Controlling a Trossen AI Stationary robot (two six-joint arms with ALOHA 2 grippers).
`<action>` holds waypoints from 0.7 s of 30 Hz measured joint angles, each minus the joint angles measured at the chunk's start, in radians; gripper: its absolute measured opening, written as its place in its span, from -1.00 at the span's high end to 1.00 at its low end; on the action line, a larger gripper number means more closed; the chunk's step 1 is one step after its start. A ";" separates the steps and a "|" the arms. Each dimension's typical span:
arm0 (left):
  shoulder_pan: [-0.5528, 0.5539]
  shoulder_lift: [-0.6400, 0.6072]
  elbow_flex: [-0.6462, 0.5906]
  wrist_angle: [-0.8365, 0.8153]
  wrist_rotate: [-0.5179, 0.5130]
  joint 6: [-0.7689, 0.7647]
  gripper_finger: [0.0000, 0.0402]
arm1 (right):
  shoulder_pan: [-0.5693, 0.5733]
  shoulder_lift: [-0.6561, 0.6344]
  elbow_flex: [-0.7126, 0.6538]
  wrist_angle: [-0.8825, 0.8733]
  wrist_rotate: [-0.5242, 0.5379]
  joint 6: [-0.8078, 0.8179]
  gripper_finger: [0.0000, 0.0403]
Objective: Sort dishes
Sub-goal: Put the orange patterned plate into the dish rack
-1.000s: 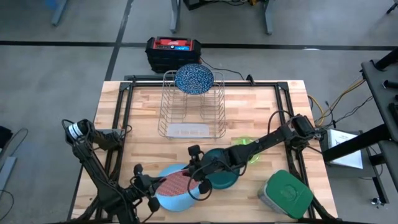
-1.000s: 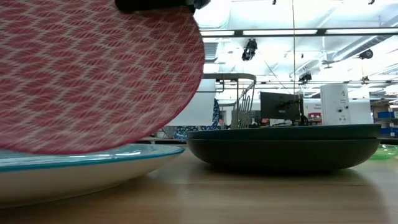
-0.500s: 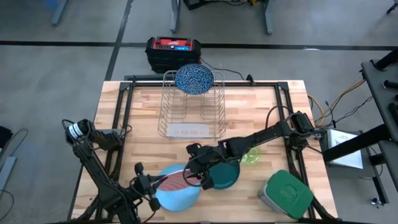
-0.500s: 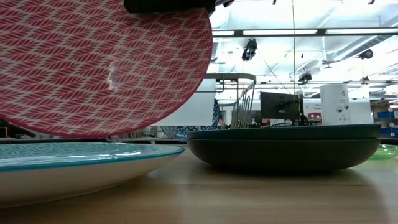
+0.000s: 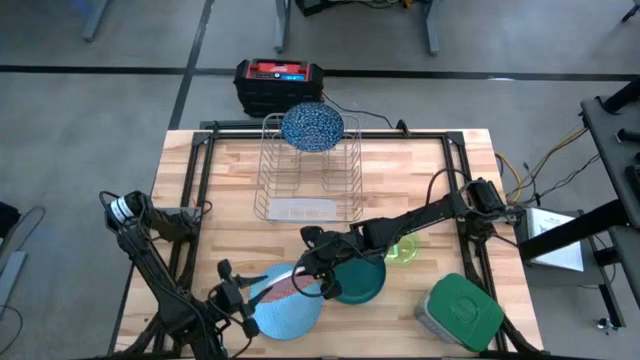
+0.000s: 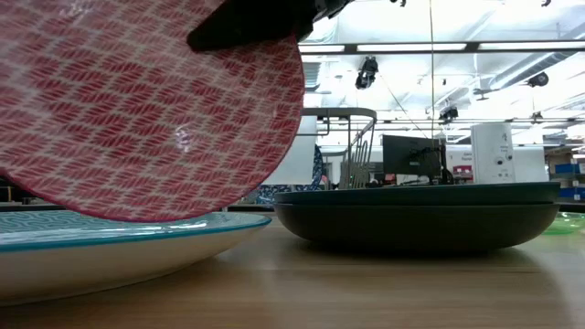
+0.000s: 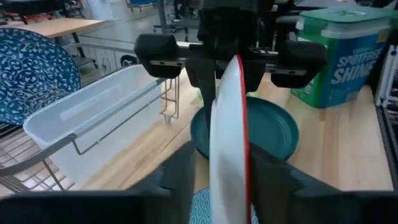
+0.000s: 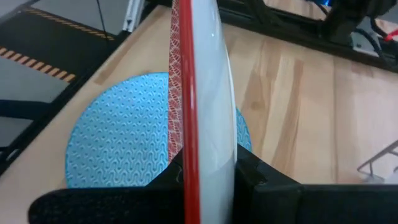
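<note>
Changing hands above the near edge of the table, the red-patterned plate (image 5: 285, 285) now hangs tilted on its rim over the light blue plate (image 5: 283, 316), which lies flat on the wood. A second ago the left gripper (image 5: 243, 297) was pinching the red plate's near-left rim; its fingers (image 7: 177, 177) have since spread and stand clear on either side of the plate's edge. The right gripper (image 5: 310, 279) has meanwhile pressed together on the opposite rim and carries the plate alone, as its wrist view shows the fingers (image 8: 249, 171) clamped on the red-and-white edge. The handover looks complete, freeing the right arm to take the plate toward the wire rack (image 5: 308, 170) at the far side, where the blue-speckled plate (image 5: 312, 127) stands upright. Just right, the dark green plate (image 5: 357, 281) and the neon-green bowl (image 5: 402, 251) wait unsorted.
</note>
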 joint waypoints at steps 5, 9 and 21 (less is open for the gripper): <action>-0.001 0.000 0.070 -0.019 0.053 0.119 0.04 | 0.000 -0.059 0.002 -0.037 0.001 -0.018 0.86; -0.002 0.000 0.151 -0.043 0.090 0.237 -0.07 | 0.000 -0.104 0.001 -0.106 0.008 -0.051 0.86; -0.019 0.000 0.357 -0.171 0.071 0.512 -0.02 | -0.004 -0.352 -0.002 -0.400 -0.111 -0.249 0.86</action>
